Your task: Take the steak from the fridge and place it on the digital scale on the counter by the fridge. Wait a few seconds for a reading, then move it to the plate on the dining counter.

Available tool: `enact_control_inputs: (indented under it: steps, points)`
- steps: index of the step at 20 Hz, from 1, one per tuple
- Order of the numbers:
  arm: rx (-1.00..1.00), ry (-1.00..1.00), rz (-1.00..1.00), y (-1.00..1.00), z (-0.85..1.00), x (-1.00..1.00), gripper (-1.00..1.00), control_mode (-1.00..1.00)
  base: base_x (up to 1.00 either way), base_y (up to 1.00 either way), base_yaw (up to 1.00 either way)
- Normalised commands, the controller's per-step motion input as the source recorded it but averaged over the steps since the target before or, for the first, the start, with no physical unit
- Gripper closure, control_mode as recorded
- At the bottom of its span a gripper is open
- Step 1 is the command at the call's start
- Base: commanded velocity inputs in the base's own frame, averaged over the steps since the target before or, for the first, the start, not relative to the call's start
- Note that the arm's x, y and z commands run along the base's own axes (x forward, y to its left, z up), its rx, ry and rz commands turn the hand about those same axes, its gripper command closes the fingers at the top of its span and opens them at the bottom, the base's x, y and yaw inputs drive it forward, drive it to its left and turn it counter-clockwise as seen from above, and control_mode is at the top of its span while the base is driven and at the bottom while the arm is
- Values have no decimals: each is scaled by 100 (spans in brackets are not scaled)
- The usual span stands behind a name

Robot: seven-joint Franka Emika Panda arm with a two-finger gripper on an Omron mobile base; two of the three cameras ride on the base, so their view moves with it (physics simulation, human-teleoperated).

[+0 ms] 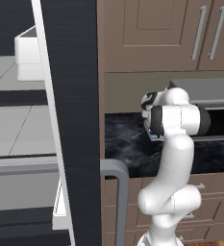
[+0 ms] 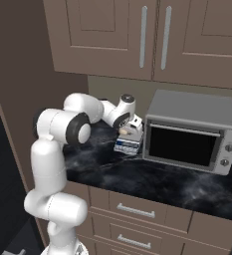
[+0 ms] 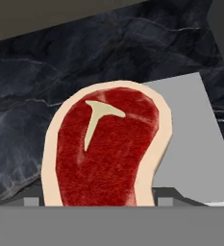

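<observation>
White arm rises from the base, bends at the elbow and reaches forward over the black marbled counter, its gripper pointing down above the digital scale beside the grey oven. The fingers pinch the steak, which hangs over the scale's silver plate.

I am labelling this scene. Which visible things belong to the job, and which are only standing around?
Job: steak; scale; counter; fridge; gripper, holding the steak over the scale.

Around: grey oven; upper cabinets; drawers.
</observation>
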Motion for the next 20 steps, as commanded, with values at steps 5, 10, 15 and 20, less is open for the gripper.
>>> enact_control_inputs:
  steps: [5, 10, 15, 20]
  points:
    - [-1, 1, 0, -5, 0, 29, 100, -100, 0, 0, 0]
    - [-11, 5, -1, -6, 0, 15, 100, -100, 0, 0, 0]
    - [0, 0, 0, -4, 12, -11, 100, -100, 0, 0, 0]
    - [0, 0, 0, 0, 4, -32, 100, -100, 0, 0, 0]
